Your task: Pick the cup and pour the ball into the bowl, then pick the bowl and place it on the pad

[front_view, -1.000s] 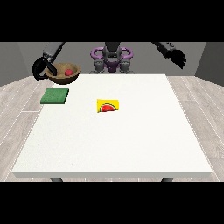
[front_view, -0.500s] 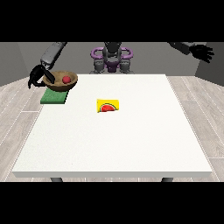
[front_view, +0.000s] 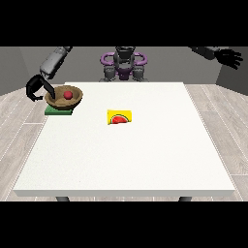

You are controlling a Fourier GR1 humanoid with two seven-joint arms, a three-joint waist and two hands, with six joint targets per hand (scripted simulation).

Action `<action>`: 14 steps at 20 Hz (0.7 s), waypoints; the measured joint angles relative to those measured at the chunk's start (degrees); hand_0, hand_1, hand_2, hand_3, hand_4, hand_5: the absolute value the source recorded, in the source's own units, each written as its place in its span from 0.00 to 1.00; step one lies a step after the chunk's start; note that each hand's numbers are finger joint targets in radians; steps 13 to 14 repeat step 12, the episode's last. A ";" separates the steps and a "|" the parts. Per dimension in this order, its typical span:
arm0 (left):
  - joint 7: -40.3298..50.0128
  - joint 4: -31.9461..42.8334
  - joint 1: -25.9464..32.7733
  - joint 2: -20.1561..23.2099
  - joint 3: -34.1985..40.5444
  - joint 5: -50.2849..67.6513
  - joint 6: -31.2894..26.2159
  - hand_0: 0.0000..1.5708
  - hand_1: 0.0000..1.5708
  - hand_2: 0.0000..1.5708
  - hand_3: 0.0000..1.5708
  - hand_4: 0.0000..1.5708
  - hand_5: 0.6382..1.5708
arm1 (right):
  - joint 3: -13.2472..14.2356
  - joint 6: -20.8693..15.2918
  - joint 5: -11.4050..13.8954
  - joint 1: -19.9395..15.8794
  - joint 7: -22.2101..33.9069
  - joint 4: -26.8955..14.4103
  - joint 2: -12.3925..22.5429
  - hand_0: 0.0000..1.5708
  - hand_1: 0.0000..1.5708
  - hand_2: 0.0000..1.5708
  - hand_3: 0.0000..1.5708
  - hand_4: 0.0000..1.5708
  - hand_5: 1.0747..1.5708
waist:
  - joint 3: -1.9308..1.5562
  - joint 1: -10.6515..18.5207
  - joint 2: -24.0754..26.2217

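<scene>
A brown bowl [front_view: 57, 100] with a red ball [front_view: 68, 94] inside rests on the green pad [front_view: 58, 111] at the table's far left. The black hand at the view's left [front_view: 36, 90] sits just left of the bowl, its fingers curled to the bowl's rim. A yellow cup [front_view: 120, 116] with a watermelon picture lies near the table's middle, with nothing touching it. The hand at the view's right [front_view: 228, 57] is held high beyond the table's far right corner, fingers spread and holding nothing.
The white table [front_view: 131, 160] stretches wide towards the camera. The robot's torso [front_view: 124, 65] stands behind the far edge. Grey plank floor surrounds the table.
The hand at the view's left has brought the bowl with the ball down and slightly left onto the green pad. The hand at the view's right has swung a little further outward.
</scene>
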State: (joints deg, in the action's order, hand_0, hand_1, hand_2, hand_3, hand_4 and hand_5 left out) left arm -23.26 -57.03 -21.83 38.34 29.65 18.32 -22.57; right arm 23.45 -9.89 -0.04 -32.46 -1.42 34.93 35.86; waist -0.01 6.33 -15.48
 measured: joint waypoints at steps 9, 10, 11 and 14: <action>5.53 -5.97 -0.05 -5.59 -5.61 -1.41 3.28 0.00 0.00 0.00 0.00 0.57 0.99 | -1.45 3.03 0.66 -3.09 3.89 -3.86 1.65 0.00 0.00 0.00 0.00 0.00 0.57 | -0.07 -0.13 6.24; 6.91 -6.63 -0.03 -6.82 -6.80 -1.96 4.26 0.00 0.00 0.00 0.00 0.57 0.99 | -2.09 3.92 0.95 -3.64 5.34 -3.76 1.96 0.00 0.00 0.00 0.06 0.17 0.61 | -0.07 -0.50 8.08; 8.01 -7.07 0.72 -7.99 -7.85 -2.35 4.69 0.00 0.00 0.00 0.00 0.57 0.99 | -2.52 4.61 1.04 -3.70 6.13 -3.51 1.88 0.00 0.00 0.00 0.00 0.26 0.62 | -0.04 -0.57 10.32; 8.84 -7.06 1.32 -8.69 -8.62 -2.84 5.07 0.00 0.00 0.00 0.00 0.57 0.99 | -3.09 5.33 1.01 -4.21 7.04 -2.86 1.25 0.00 0.00 0.00 0.00 0.30 0.72 | -0.02 -0.79 12.50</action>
